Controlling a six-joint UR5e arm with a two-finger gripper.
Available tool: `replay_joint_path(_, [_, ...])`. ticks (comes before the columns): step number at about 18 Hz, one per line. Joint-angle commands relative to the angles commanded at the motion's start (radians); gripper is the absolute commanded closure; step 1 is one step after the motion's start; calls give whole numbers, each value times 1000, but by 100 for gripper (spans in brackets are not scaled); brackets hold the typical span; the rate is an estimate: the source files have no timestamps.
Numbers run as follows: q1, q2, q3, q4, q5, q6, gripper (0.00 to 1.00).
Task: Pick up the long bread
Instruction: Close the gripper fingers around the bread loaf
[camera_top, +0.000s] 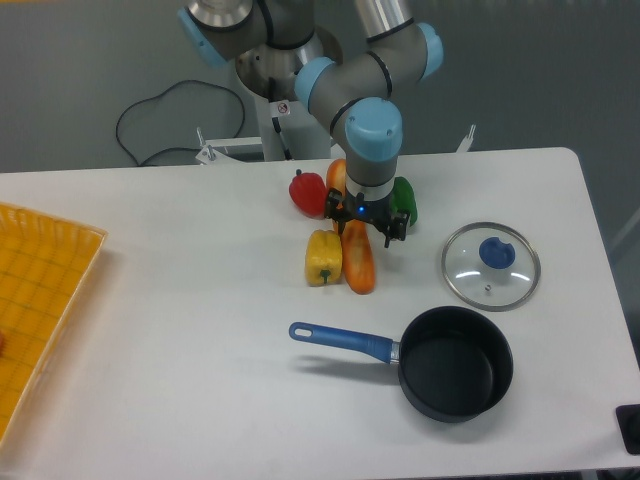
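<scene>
The long bread (358, 264) is an orange-golden toy baguette lying on the white table, pointing from the back towards the front. Its far end shows behind the wrist, and its middle is hidden by my gripper. My gripper (362, 224) points straight down over the bread's middle, low to the table. The jaws stand on either side of the bread with a small gap, so the gripper looks open. The bread rests on the table.
A yellow pepper (323, 257) touches the bread's left side. A red pepper (308, 194) lies at the back left and a green pepper (404, 200) close on the right. A glass lid (490, 265), a black pot (455, 375) with a blue handle and a yellow tray (40, 300) are nearby.
</scene>
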Motion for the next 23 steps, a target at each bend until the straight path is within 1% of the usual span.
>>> replay_joint_path(4, [-2, -8, 3, 0, 8, 3, 22])
replay_joint_path(6, [-2, -9, 3, 2, 8, 3, 29])
replay_joint_path(9, [-2, -12, 5, 0, 8, 5, 41])
replay_joint_path(10, [-2, -12, 5, 0, 8, 5, 46])
replay_joint_path(11, [-2, -14, 5, 0, 8, 5, 54])
replay_joint_path(15, [-2, -12, 5, 0, 8, 12, 75])
replay_joint_path(18, [0, -12, 5, -2, 8, 26, 79])
replay_joint_path(23, [2, -5, 3, -8, 5, 35, 80])
